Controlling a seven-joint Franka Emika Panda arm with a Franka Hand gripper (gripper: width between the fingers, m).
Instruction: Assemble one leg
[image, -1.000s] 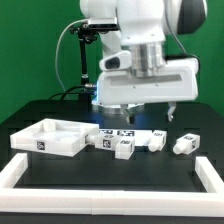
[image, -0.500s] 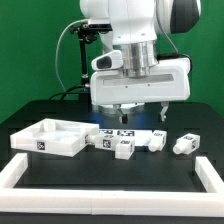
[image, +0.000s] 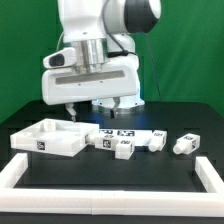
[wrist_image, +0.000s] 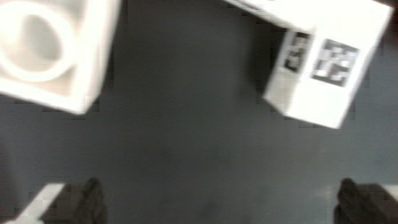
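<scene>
Several stubby white legs with tags lie in a row on the black table: one (image: 103, 140) next to the tray, one (image: 124, 148) in front, one (image: 157, 141) and one (image: 183, 143) further toward the exterior view's right. My gripper (image: 92, 108) hangs open and empty above the table, over the gap between the tray and the nearest leg. In the wrist view my gripper (wrist_image: 219, 205) shows two dark fingertips (wrist_image: 71, 200) wide apart with bare table between them. A white tagged block (wrist_image: 317, 70), apparently a leg, lies ahead of them.
The large white tray-like piece with a raised rim (image: 40, 146) lies at the exterior view's left, and its corner shows in the wrist view (wrist_image: 54, 85). The marker board (image: 120, 131) lies behind the legs. A white border rail (image: 100, 190) runs along the front.
My arm has swung from above the legs toward the exterior view's left, to over the bare table beside the tray. The gripper stays open and empty. The parts have not moved.
</scene>
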